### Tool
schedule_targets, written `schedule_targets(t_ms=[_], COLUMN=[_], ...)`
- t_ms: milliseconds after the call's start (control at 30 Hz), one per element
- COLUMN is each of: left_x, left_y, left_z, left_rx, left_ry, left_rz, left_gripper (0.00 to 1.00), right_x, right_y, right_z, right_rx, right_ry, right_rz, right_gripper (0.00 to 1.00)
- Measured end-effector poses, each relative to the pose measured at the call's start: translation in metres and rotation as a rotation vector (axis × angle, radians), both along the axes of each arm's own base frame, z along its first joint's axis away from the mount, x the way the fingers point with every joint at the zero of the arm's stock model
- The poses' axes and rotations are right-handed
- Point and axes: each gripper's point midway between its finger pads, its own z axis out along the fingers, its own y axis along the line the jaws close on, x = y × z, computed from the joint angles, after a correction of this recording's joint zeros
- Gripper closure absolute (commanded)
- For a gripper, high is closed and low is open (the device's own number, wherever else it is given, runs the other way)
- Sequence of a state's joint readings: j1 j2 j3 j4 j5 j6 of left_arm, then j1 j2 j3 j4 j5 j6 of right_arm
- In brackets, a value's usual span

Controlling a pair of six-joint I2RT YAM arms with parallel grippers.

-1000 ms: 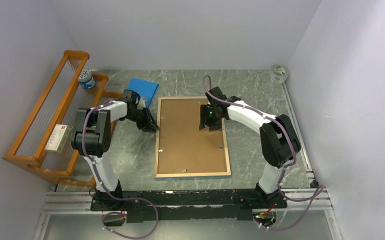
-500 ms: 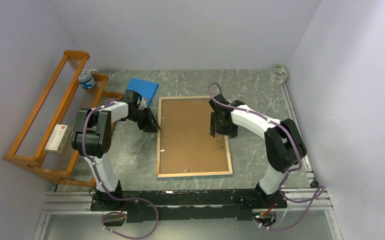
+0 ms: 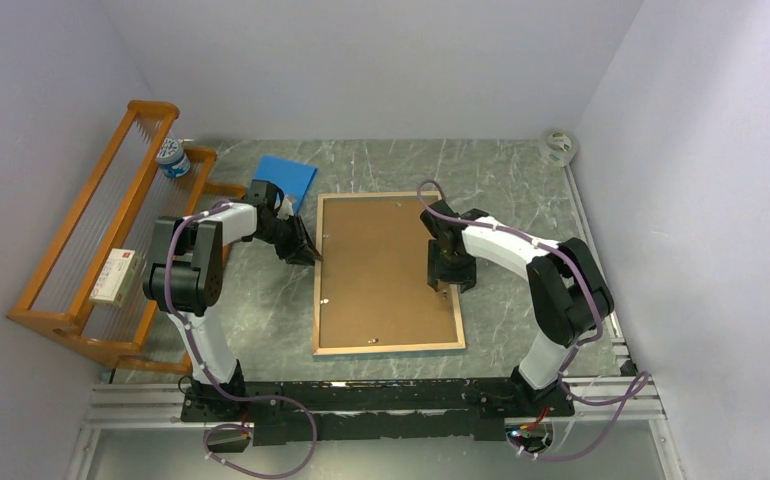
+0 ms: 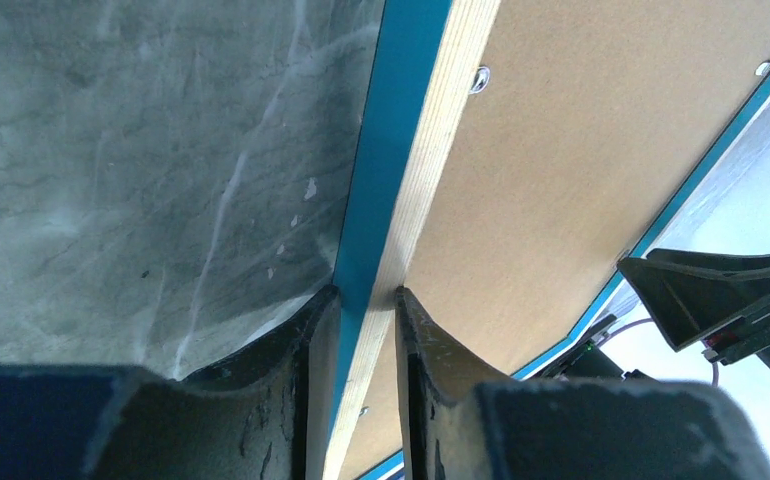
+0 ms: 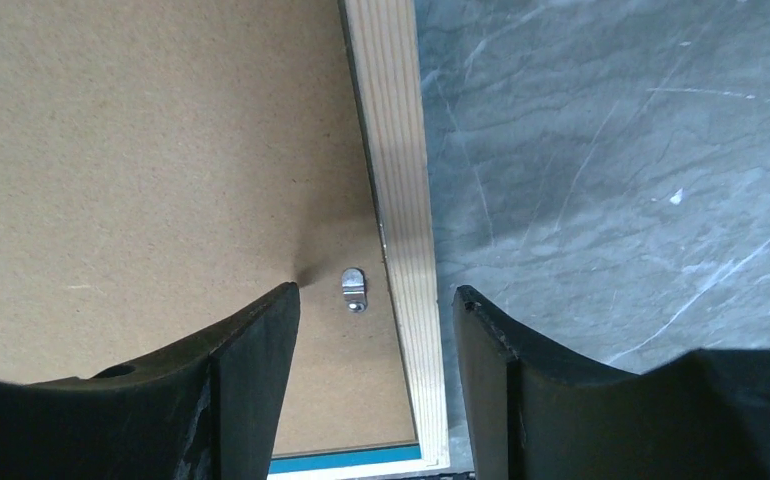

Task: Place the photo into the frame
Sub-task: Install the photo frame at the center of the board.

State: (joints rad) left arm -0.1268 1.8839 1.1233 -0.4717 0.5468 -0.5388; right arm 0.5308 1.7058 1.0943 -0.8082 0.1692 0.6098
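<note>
The frame [image 3: 388, 348] lies face down on the table, its light wood back up and a brown backing board [image 3: 381, 270] set in it. The photo is hidden. My left gripper [image 3: 311, 255] is shut on the frame's left rail; in the left wrist view the fingers [image 4: 313, 340] pinch the turquoise and wood edge [image 4: 401, 180]. My right gripper [image 3: 451, 283] hovers open over the right rail. In the right wrist view its jaws [image 5: 376, 295] straddle a small metal clip [image 5: 354, 288] and the wooden rail [image 5: 396, 170], gripping nothing.
An orange wooden rack [image 3: 91, 240] stands along the left wall with a small box [image 3: 113, 277] on it and a small jar [image 3: 171, 158] at its far end. A flat blue pad [image 3: 286, 180] lies behind the frame's left corner. A tape roll [image 3: 559, 146] sits at the back right.
My right gripper has moved from the board's upper middle out to the right rail and toward the near edge. The frame has shifted slightly. The left gripper keeps its hold.
</note>
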Motion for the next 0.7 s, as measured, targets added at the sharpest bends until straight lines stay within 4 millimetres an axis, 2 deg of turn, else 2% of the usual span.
schedule_targets(t_ms=[200, 533, 700], left_x=[0.0000, 0.0000, 0.0001], left_y=[-0.0001, -0.0001, -0.0001], left_z=[-0.0002, -0.0002, -0.0001], left_rx=[0.002, 0.002, 0.002], left_ry=[0.000, 0.000, -0.001], left_rz=[-0.001, -0.001, -0.001], left_gripper=[0.70, 0.70, 0.70], right_x=[-0.0094, -0.0083, -0.0082], right_y=[-0.0034, -0.0062, -0.0087], right_z=[-0.0063, -0.0078, -0.0083], right_rx=[0.006, 0.009, 0.008], right_ry=[0.037, 0.039, 0.040], right_rz=[-0.003, -0.019, -0.029], right_gripper=[0.44, 0.61, 0.66])
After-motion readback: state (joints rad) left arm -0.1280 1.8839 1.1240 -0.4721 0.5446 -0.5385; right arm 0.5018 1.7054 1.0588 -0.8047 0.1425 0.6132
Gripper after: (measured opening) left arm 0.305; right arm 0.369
